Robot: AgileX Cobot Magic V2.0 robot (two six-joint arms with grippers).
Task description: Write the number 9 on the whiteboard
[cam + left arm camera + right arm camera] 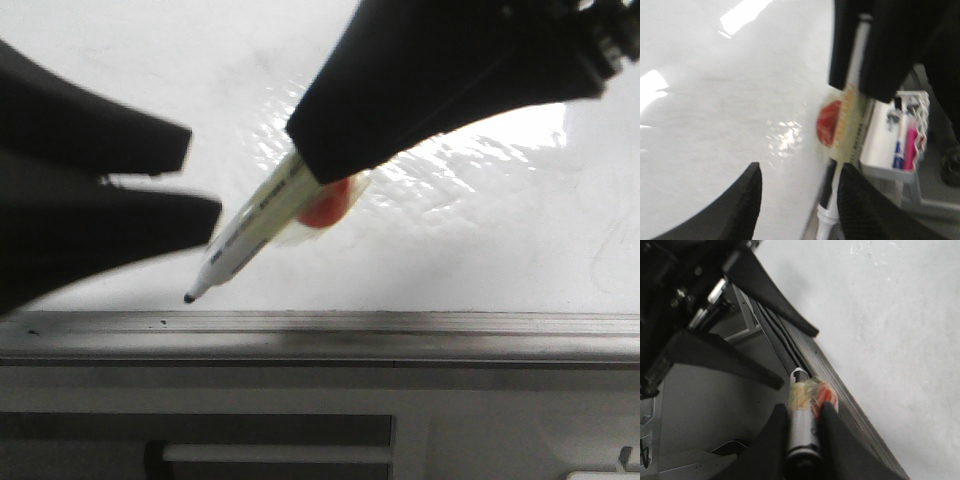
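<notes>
Starting at the left, the left hand (205, 185) is seen with its fingers spread apart and nothing held between them, hovering just beside the pen's tip. Further right, a pen (250, 232) is clamped between the fingers of the right hand (320, 165), its long axis slanting down and leftward, the black tip lying just above the grey rail (400, 325) at the lower edge of the whiteboard (480, 240). The board extends above and to the right of the tip. No number 9 is visible on the board, so the writing is judged not yet begun; the right hand is the nearer one for it.
</notes>
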